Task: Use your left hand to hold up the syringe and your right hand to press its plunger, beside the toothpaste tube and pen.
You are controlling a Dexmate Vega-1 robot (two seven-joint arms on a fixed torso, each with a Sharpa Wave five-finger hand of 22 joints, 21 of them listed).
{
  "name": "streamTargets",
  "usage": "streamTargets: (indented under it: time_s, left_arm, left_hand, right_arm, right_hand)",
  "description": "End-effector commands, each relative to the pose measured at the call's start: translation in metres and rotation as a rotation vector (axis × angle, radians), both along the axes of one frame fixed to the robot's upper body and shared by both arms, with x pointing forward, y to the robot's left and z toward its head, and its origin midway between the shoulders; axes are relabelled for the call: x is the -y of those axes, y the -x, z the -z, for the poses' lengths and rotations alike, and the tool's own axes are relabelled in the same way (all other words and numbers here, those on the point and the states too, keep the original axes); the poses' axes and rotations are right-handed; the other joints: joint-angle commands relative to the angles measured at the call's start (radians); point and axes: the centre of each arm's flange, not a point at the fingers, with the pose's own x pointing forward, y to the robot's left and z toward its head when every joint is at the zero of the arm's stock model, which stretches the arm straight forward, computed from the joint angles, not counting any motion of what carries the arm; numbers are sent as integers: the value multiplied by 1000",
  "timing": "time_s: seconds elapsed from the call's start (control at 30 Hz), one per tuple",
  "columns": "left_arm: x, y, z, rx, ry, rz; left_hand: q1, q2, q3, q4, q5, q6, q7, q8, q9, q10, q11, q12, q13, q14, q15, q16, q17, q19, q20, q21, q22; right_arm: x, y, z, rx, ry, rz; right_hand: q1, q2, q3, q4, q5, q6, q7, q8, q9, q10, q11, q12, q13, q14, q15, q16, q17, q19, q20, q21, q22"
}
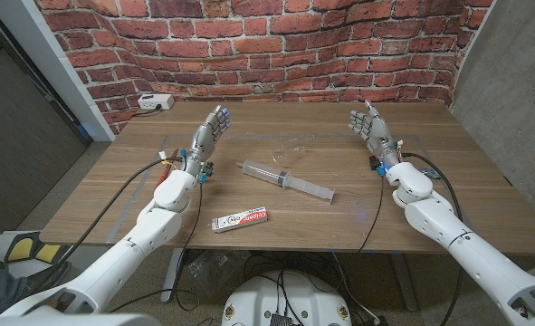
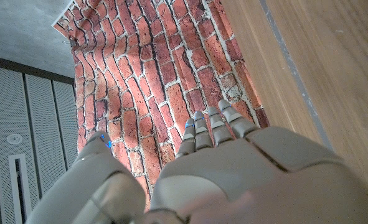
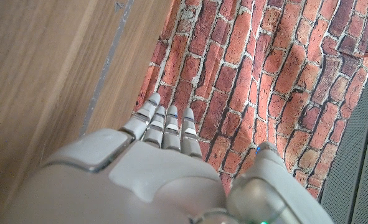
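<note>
Left hand [image 1: 209, 131] is up on edge at the left side of the table [image 1: 113, 195], fingers straight and apart, holding nothing. The left wrist view agrees: fingers [image 2: 212, 127] extended toward the brick wall [image 2: 159, 81], nothing in the palm. Right hand [image 1: 371, 129] mirrors it on the right side, also released and empty, fingers [image 3: 165, 121] straight.

Syringe [image 1: 288, 180] lies flat mid-table between the two hands, well apart from both, running diagonally with the nozzle end toward the left hand and the plunger toward the right. Toothpaste tube [image 1: 240, 220] sits nearer the front edge, just left of centre. A pen I can't make out; there is a faint clear scrap [image 1: 296, 145] behind the syringe, too small to identify.

Step, as I read it: nothing grasped yet, left hand moving, right hand nearly still. Next move calls for the left hand to come in over the barrel, close around it and raise it upright. Low round barrel may roll when touched.
</note>
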Motion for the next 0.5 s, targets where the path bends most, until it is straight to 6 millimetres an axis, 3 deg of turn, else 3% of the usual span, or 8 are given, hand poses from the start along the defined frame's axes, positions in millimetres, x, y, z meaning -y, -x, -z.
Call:
streamTargets:
  time_s: [0.03, 0.5]
  left_arm:
    - [1, 26, 14, 66, -27, -14]
    - [-7, 47, 16, 160, -134, -130]
  left_hand:
    - [4, 3, 3, -8, 7, 18, -3, 4, 6, 16, -3, 7, 5, 14, 0, 5, 2, 11, -1, 4, 1]
    - [41, 13, 11, -26, 6, 62, 0, 11, 6, 43, -9, 6, 5, 42, -15, 3, 2, 13, -7, -7, 1]
  right_arm:
    - [4, 12, 1, 6, 6, 22]
    - [-3, 23, 7, -21, 36, 10]
  right_hand:
    - [12, 0, 2, -8, -5, -11, -1, -5, 2, 12, 2, 3, 5, 11, -1, 6, 2, 7, -1, -3, 3]
    - [15, 2, 2, -11, -5, -18, -1, -10, 2, 11, -2, 2, 5, 12, -1, 5, 2, 9, -1, -5, 3]
